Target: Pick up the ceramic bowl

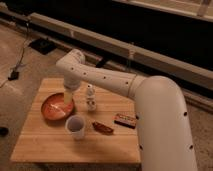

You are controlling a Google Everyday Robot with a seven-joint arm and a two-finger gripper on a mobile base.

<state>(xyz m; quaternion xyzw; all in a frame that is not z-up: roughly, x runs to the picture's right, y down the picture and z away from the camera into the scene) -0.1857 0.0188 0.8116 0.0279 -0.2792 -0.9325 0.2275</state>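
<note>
The ceramic bowl (56,107) is a wide shallow reddish-orange bowl with a paler centre. It sits on the left part of the wooden table (45,142). My white arm reaches in from the lower right and bends down over the bowl. My gripper (67,97) hangs well above the bowl's right inner side, close to its rim. A small white cup (76,126) stands just in front and to the right of the bowl.
A small white bottle (90,97) stands right of the bowl. A brown boat-shaped object (102,127) and a dark flat rectangular item (125,120) lie further right. Behind the table runs a low ledge, with cables on the floor at the left.
</note>
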